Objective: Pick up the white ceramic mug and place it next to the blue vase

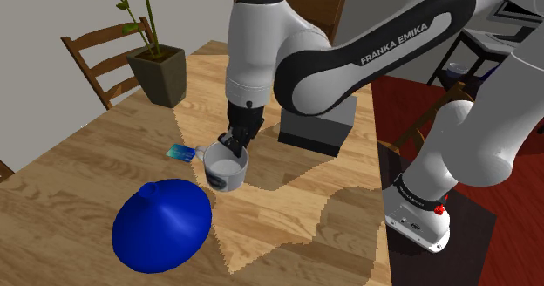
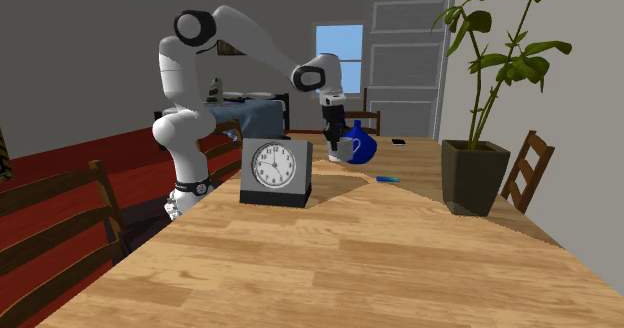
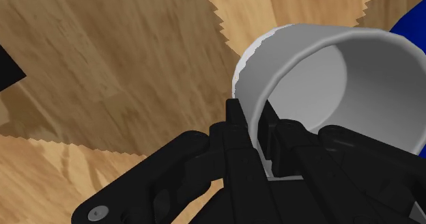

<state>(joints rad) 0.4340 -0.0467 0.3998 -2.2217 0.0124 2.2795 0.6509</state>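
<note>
Tabletop (image 1: 78, 162), wooden. Pinching the wall of the single white mug (image 1: 225, 169) between the gripper's (image 1: 234, 146) two black fingers (image 3: 235, 130), one inside the rim and one outside. Keeping it mouth-up just beside the one blue vase (image 1: 164, 226); resting or raised, hard telling. Counting besides: one potted plant (image 1: 159, 71) at the far edge, one clock (image 2: 275, 171), and one small blue object (image 1: 181, 152) lying flat near the mug.
</note>
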